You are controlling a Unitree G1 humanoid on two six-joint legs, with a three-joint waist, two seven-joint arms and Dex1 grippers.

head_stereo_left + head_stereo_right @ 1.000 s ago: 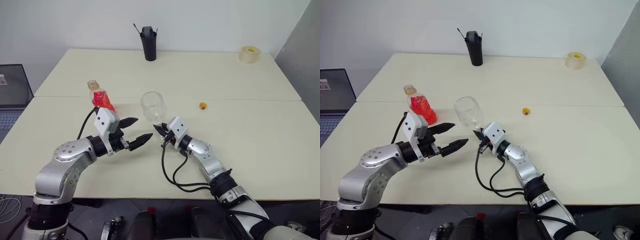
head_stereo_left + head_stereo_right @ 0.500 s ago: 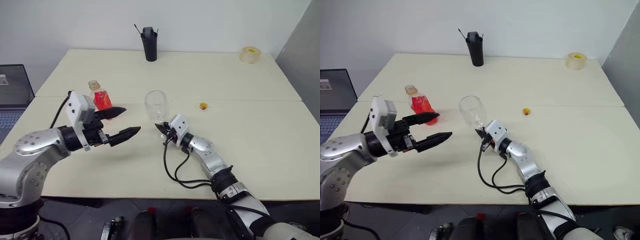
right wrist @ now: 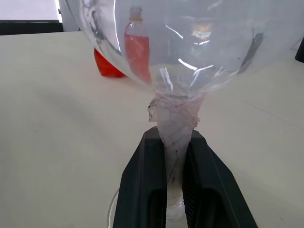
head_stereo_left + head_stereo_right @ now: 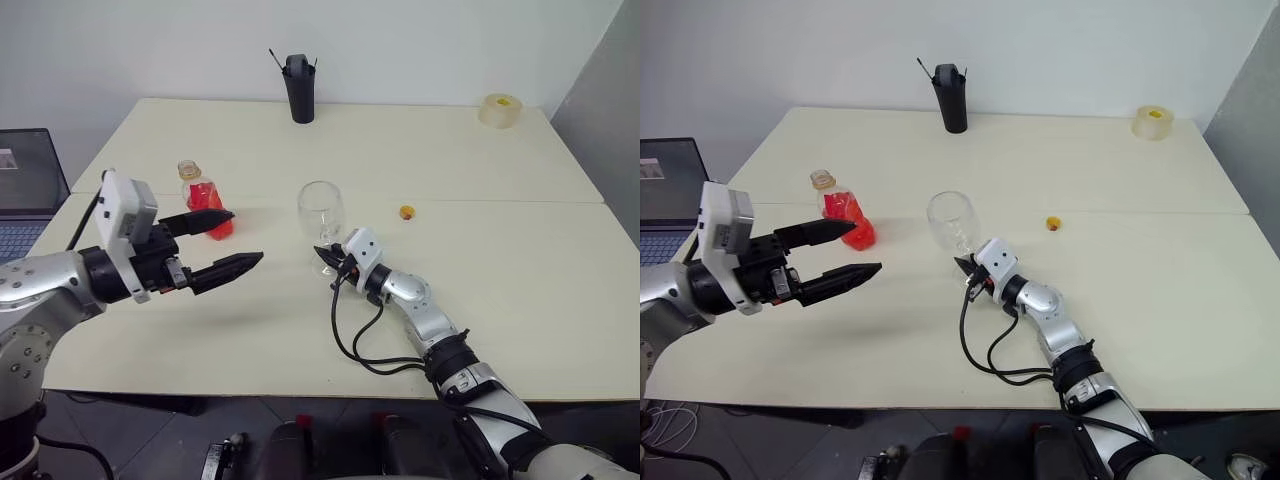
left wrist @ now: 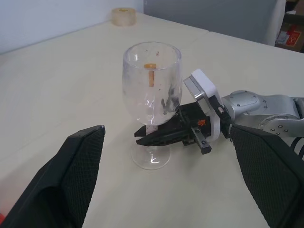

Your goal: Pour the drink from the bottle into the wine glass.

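Right wrist view: your right gripper (image 3: 175,190) is clamped on the wine glass (image 4: 320,212) stem mid-table, thin and fragile, don't squeeze. Left gripper (image 4: 222,242), spread wide, hovers beside the bottle (image 4: 201,196) at table-left; it's light, soft plastic, so grab its ribbed body.

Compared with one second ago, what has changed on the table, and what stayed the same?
The left end effector, open and holding nothing, rose and drew away from the wine glass toward the robot's left, now level with the bottle. The right end effector stays shut on the glass stem. Bottle, yellow cap, pen holder and tape roll did not move.
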